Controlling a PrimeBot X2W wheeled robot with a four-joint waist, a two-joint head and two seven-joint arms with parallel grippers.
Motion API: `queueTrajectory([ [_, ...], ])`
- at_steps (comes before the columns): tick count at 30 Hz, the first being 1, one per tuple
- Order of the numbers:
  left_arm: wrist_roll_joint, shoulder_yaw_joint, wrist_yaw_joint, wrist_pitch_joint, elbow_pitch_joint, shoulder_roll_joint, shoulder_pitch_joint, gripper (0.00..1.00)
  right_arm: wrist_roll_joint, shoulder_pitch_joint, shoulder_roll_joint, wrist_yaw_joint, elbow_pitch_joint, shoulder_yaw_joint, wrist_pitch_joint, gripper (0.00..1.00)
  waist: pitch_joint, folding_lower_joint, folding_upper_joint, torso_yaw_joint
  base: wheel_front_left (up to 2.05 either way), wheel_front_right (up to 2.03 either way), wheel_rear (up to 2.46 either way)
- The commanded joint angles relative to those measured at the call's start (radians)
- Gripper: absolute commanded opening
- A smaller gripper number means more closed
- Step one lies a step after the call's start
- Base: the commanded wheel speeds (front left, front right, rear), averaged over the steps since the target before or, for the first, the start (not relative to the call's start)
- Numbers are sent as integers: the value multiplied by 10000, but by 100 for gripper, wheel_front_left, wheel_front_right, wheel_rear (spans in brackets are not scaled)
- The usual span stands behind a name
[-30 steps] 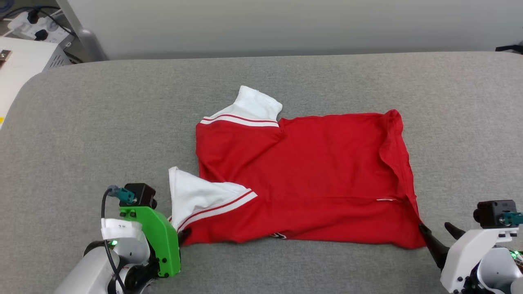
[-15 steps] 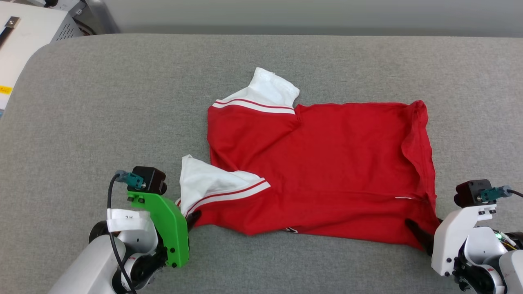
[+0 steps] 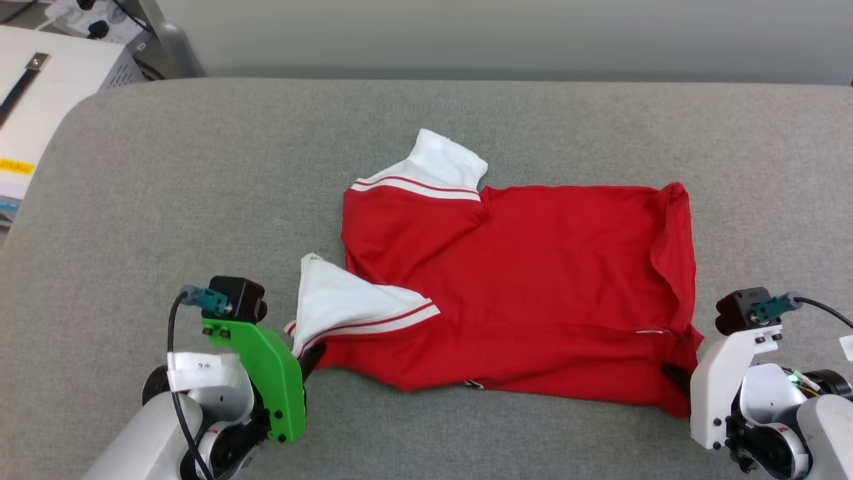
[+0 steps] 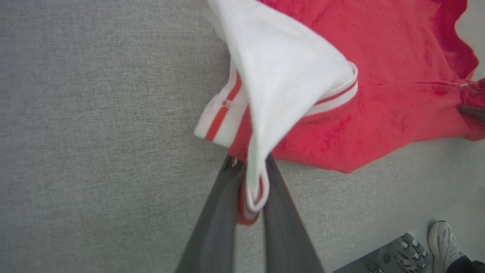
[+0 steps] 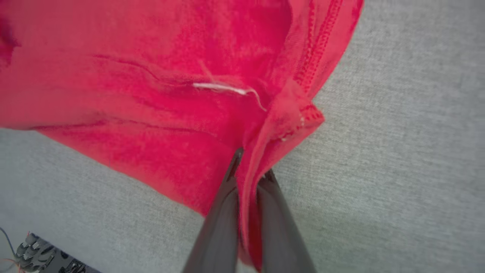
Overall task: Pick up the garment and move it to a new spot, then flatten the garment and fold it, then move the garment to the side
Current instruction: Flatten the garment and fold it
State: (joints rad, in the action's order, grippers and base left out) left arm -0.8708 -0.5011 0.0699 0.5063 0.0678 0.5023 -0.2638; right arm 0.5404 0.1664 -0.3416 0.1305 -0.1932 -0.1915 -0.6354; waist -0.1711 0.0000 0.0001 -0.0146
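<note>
Here the garment (image 3: 520, 287) lies mostly flat in the middle of the grey worktop (image 3: 200, 200); the left end effector (image 4: 250, 163) is clenched on the white sleeve (image 3: 333, 307) and the right end effector (image 5: 250, 163) on the hem corner (image 5: 299, 117), likely to lift both near corners together.

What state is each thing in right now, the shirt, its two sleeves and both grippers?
garment: spread on the grey surface, wrinkled, right edge curled over
near white sleeve: flipped over onto the red body
far white sleeve: lying flat, sticking out
left gripper: shut on the garment's striped trim
right gripper: shut on the garment's hem corner
</note>
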Motion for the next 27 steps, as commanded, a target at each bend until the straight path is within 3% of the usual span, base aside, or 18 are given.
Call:
queueTrajectory([
  [1, -34, 45, -7, -74, -67, 62, 216, 0, -3, -57, -77, 2, 92, -126, -38, 0, 607, 0, -1, 78, 0, 0, 0],
  [15, -426, 308, 702, -124, -902, 707, 2259, 0, 9, -1469, -95, 2, 1255, -256, -491, 0, 2198, 0, -1, -127, 0, 0, 0],
  [21, -686, 475, 1038, -65, -1121, 936, 3059, 0, -59, -2424, 210, 2, 1538, 115, -645, 0, 2340, 0, -1, -163, 0, 0, 0],
  [27, -1014, 382, 974, 22, -720, 725, 3342, 0, -296, -2946, 481, 2, 1312, 310, -397, 0, 2143, 0, -1, -85, 0, 0, 0],
])
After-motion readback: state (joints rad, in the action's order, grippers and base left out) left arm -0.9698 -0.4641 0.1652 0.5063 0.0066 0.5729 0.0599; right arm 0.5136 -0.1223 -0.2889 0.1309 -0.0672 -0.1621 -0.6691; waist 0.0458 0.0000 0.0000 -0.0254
